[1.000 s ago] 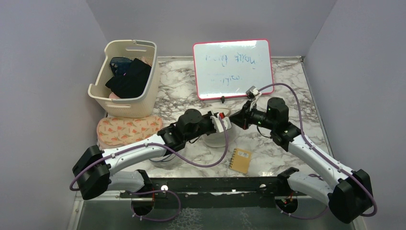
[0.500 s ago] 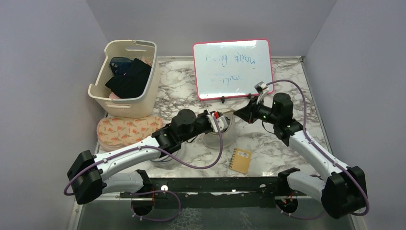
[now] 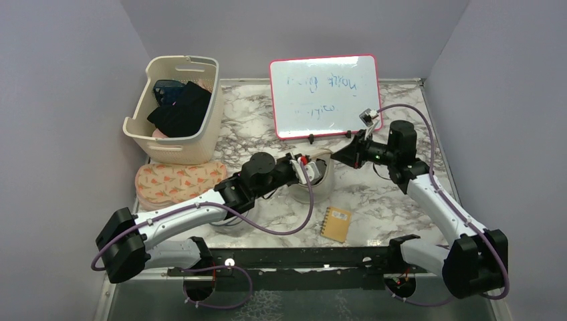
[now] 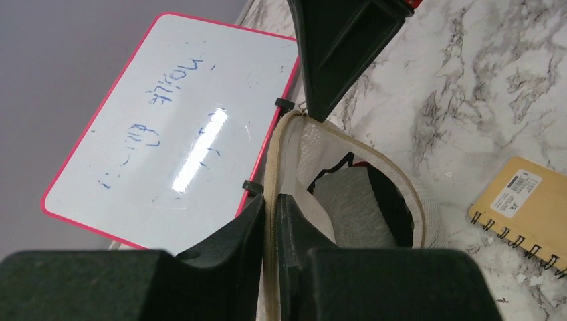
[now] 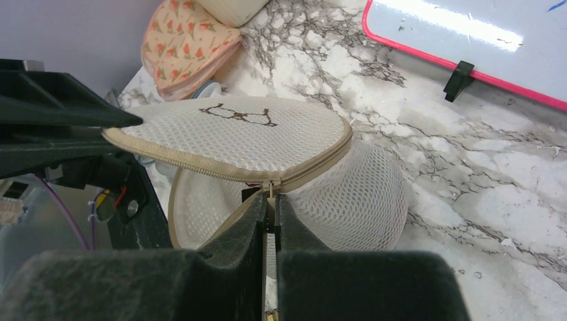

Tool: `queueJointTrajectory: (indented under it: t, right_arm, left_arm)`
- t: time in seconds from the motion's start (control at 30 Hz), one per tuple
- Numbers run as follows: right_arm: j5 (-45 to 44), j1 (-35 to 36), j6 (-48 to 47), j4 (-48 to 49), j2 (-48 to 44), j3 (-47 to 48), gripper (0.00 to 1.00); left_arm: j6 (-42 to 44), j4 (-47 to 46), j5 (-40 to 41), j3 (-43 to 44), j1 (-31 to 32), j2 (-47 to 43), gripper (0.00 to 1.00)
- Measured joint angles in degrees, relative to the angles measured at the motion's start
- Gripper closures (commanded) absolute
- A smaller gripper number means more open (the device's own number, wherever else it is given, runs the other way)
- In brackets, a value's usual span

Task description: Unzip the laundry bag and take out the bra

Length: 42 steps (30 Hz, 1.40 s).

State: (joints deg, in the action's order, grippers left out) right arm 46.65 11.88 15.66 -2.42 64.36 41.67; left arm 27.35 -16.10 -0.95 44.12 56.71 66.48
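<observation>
- The top view is lit evenly and softly from above; only faint shadows are cast on the marble table [image 3: 374, 194].
- A bright streak of glare is seen on the whiteboard [image 4: 154, 127] in the left wrist view, and its surface is washed out in the right wrist view.
- The mesh of the laundry bag [image 5: 247, 140] is rendered sharply; the dark foreground of both wrist views is blurred.
</observation>
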Motion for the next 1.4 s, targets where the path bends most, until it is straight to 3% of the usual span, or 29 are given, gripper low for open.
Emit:
queueJointTrajectory:
  t: [0.2, 0.53, 0.7, 0.9, 1.23, 1.4]
  right_arm:
    - [1.8, 0.0, -2.8, -4.6, -1.8, 0.4, 0.99]
    - [3.5, 2.8, -2.4, -5.3, -2.6, 0.4, 0.99]
    - [3.6, 5.7, -0.9, -4.8, -2.6, 0.4, 0.99]
    - [3.0, 9.6, 0.0, -4.4, -2.6, 0.4, 0.99]
    - [0.0, 14.3, 0.6, -4.0, -2.6, 0.5, 0.99]
    - [-1.5, 14.3, 0.0, -4.2, -2.5, 1.7, 0.99]
  left_arm:
    - [0.4, 0.1, 2.1, 0.0, 0.0, 2.9, 0.80]
    - [0.4, 1.0, 2.9, 0.2, 0.0, 5.7, 0.48]
    - [0.4, 1.6, 2.9, 0.3, 0.1, 6.8, 0.46]
    - [0.4, 1.7, 3.1, 0.5, 0.4, 6.9, 0.59]
    - [0.6, 2.2, 3.0, 0.5, 0.8, 6.8, 0.99]
    - [0.9, 2.5, 3.1, 0.5, 1.1, 5.8, 1.00]
